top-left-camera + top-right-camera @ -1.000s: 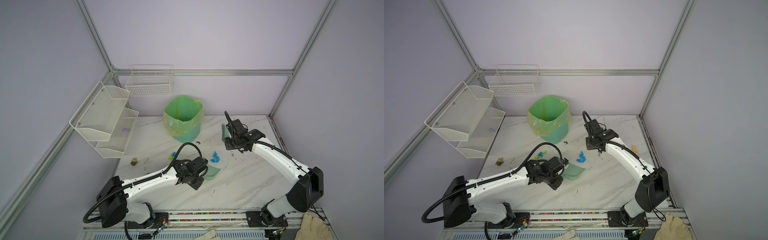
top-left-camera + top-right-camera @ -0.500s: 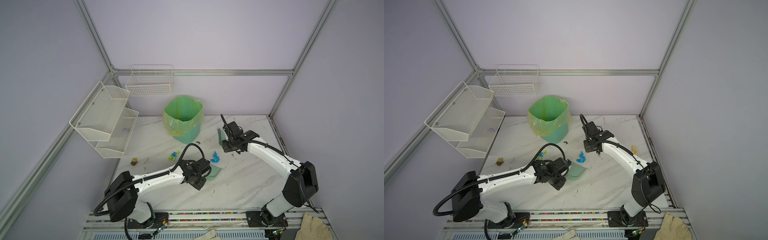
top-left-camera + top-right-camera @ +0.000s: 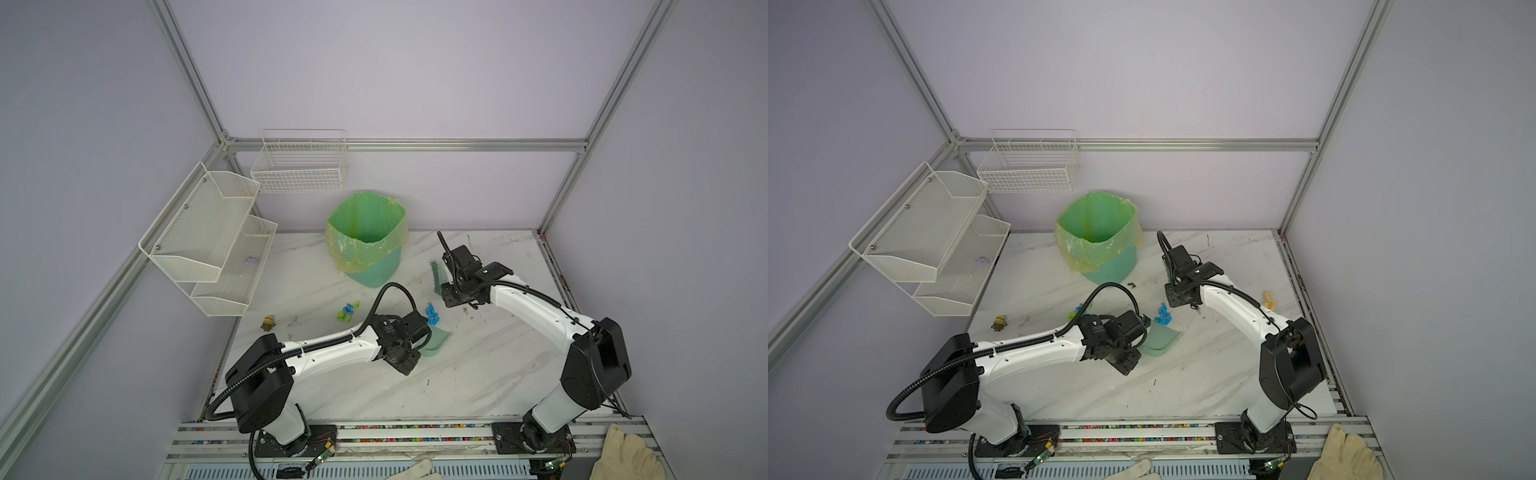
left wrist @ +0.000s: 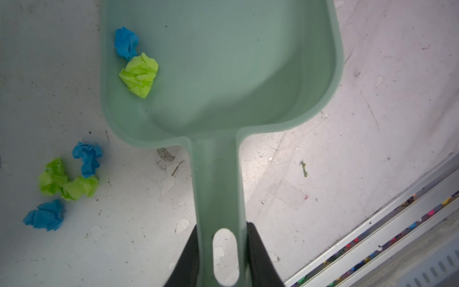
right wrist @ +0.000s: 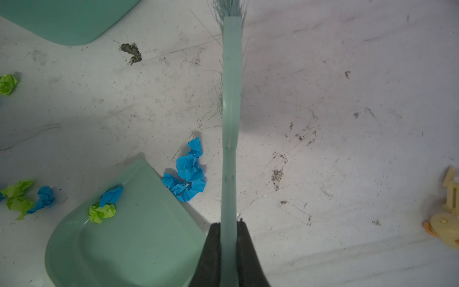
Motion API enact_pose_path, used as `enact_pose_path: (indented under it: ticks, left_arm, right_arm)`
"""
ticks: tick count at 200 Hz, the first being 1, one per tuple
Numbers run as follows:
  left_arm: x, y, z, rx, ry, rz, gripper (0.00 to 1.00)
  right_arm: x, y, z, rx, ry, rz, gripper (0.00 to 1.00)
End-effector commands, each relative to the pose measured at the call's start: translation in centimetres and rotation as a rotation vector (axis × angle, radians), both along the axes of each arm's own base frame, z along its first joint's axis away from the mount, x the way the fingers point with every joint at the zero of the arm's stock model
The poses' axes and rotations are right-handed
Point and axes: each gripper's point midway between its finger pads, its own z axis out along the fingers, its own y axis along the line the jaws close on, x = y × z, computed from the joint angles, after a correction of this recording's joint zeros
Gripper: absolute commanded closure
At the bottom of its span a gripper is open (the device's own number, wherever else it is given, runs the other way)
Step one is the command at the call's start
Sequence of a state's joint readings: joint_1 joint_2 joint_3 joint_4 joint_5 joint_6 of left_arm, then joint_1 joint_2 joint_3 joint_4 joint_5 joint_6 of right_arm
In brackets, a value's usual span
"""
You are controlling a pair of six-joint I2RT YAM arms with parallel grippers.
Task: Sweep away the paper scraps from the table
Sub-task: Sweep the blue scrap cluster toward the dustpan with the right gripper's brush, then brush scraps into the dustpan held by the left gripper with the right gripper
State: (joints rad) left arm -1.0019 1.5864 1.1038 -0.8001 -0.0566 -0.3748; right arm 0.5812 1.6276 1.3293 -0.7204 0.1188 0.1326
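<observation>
My left gripper (image 4: 222, 231) is shut on the handle of a pale green dustpan (image 4: 223, 64), which lies flat on the white marble table (image 3: 478, 374). In the left wrist view two paper scraps (image 4: 139, 72), one blue and one lime, rest inside the pan. A blue clump of scraps (image 5: 188, 174) lies just off the pan's lip, also seen in both top views (image 3: 432, 313) (image 3: 1163, 314). Another blue and lime cluster (image 3: 347, 311) (image 4: 67, 184) lies beside the pan. My right gripper (image 5: 228, 226) is shut on a pale green brush (image 5: 231, 99), whose bristles (image 3: 436, 274) stand beyond the blue clump.
A green-lined bin (image 3: 368, 237) stands at the back middle. White wire shelves (image 3: 208, 237) hang on the left wall. A small yellow toy figure (image 3: 269, 323) sits at the left, a cream toy (image 3: 1270, 300) at the right, and a dark speck (image 5: 131, 52) lies near the bin.
The right arm has carried the brush a little left, towards the blue clump. The left arm has reached slightly further right with the dustpan. Both grips are unchanged.
</observation>
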Motion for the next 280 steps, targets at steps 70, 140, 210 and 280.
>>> enact_pose_path:
  ticks: [70,140,210,280]
  left_arm:
    - [2.0,-2.2,1.6,-0.022,-0.055,0.006,1.0]
    - [2.4,-2.0,0.9,0.011,-0.06,0.0,1.0]
    - [2.2,-1.5,1.0,0.019,-0.071,-0.001,1.0]
    - [0.8,0.0,2.6,-0.036,-0.069,0.021,1.0]
  right_arm:
    - [-5.0,3.1,-2.2,0.084,0.08,0.11,1.0]
    - [-10.8,4.4,0.6,0.351,0.139,0.156,1.0]
    - [-9.6,1.6,4.7,0.376,0.01,-0.051,1.0]
    - [-6.9,-4.5,3.2,0.083,-0.071,-0.3,1.0]
